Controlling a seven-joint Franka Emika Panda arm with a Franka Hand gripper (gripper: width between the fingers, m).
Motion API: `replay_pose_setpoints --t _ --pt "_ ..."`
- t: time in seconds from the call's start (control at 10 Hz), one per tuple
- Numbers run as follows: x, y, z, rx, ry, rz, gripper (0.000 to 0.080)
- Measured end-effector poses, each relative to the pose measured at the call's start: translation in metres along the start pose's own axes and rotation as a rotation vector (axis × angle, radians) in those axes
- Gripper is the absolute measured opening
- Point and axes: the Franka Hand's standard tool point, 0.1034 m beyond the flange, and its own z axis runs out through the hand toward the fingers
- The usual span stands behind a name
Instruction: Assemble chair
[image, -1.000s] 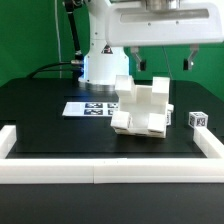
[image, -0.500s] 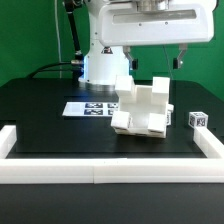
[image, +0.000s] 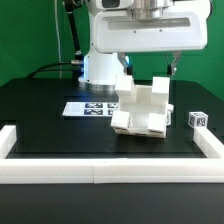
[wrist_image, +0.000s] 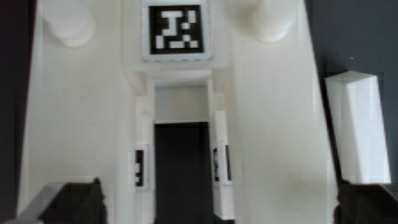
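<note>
Chair (image: 140, 108): near the middle of the black tabletop (image: 40, 110), resting on it, nothing gripping it.
Long axis: in the wrist view the chair (wrist_image: 175, 110) runs lengthwise through the gap between the fingertips (wrist_image: 71, 200), with its square tag (wrist_image: 175, 30) at the far end.
Tool (image: 150, 67): jaws spread wide and empty, hovering above the chair without touching it.
Neighbours: marker board (image: 88, 108) just beside the chair on the exterior view's left; small tagged block (image: 197, 119) apart on the right; white border rail (image: 100, 172) in front.
</note>
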Motion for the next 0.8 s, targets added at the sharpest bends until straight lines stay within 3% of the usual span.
replay_pose_setpoints --t 0.5,0.8 --pt "0.008 0.010 0.014 -0.017 0.004 -0.013 0.0649" --pt "0.017 0.008 0.022 -0.026 0.004 -0.014 0.0649"
